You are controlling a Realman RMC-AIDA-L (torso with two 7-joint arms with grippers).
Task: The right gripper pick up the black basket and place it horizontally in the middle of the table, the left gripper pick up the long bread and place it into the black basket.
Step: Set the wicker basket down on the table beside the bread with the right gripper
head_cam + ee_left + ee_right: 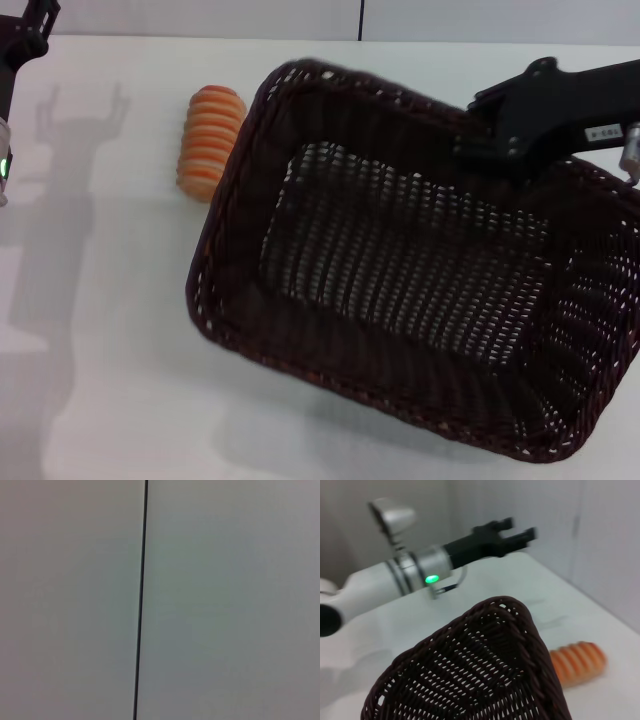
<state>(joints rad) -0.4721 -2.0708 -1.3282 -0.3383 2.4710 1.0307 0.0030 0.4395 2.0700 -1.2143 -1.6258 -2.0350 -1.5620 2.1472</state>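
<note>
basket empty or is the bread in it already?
Empty. The black basket shows only bare weave inside, held at its far rim by the right gripper. The long bread lies outside on the table, beside the basket.

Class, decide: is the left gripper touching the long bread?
Apart. The right wrist view shows the left gripper raised in the air, with bare table between it and the long bread lying beside the black basket.
</note>
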